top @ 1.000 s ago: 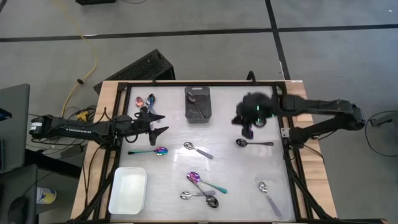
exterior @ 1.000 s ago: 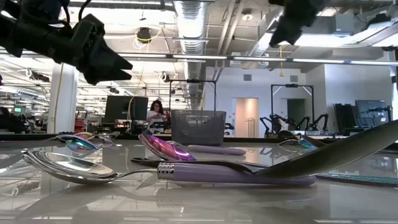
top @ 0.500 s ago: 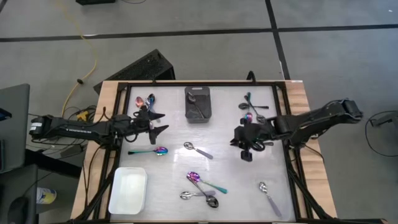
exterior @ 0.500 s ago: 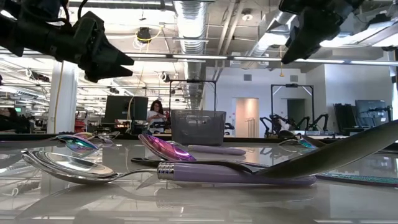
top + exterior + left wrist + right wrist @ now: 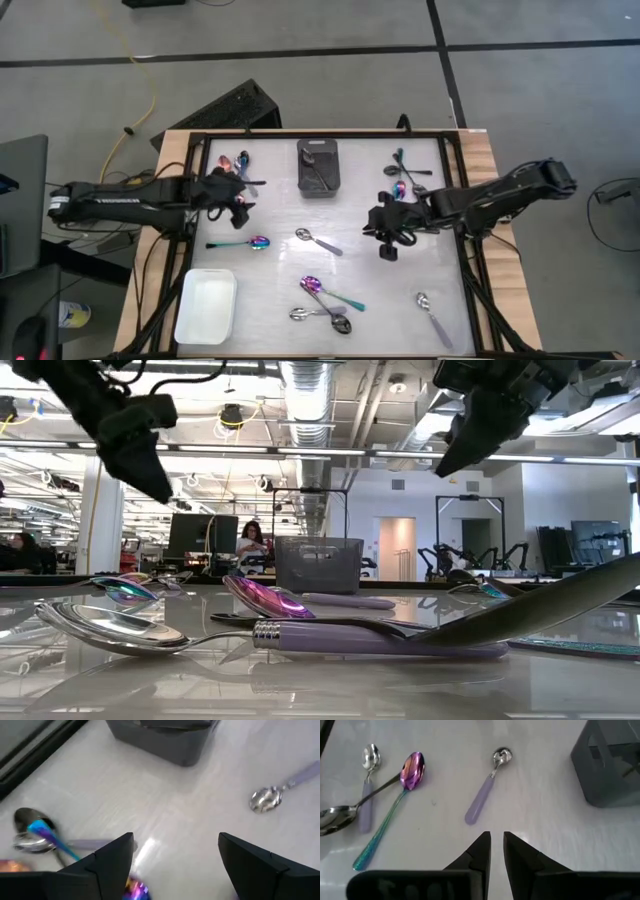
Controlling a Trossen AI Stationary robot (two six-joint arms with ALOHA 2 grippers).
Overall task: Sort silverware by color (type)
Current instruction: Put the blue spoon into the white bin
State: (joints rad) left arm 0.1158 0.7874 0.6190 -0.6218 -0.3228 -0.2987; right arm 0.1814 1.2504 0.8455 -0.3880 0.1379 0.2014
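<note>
The silverware lies scattered on the white table: a cluster of spoons (image 5: 232, 162) at the far left, a rainbow spoon (image 5: 246, 242), a lilac-handled silver spoon (image 5: 318, 241), a mixed cluster (image 5: 325, 302) near the front, a silver spoon (image 5: 433, 316) at the near right and a group (image 5: 404, 176) at the far right. My left gripper (image 5: 245, 195) hangs open above the table's left side, slanting down, with nothing between its fingers (image 5: 115, 865). My right gripper (image 5: 383, 245) hovers right of centre, slanting down toward the lilac-handled spoon (image 5: 485, 795). Only a narrow slit separates its fingers (image 5: 481, 851), and nothing is in it.
A small black bin (image 5: 319, 168) with a dark spoon in it stands at the far middle. A white tray (image 5: 206, 305) sits at the near left corner. A black frame (image 5: 462, 250) rims the table. The lilac-handled spoon lies between the bin and the front cluster.
My right gripper has come from over the far-right spoon group toward the table's near edge and centre, sinking lower. My left gripper has sunk slightly and tipped from nearly level to slanting down. Neither gripper's opening has changed, and no spoon has moved.
</note>
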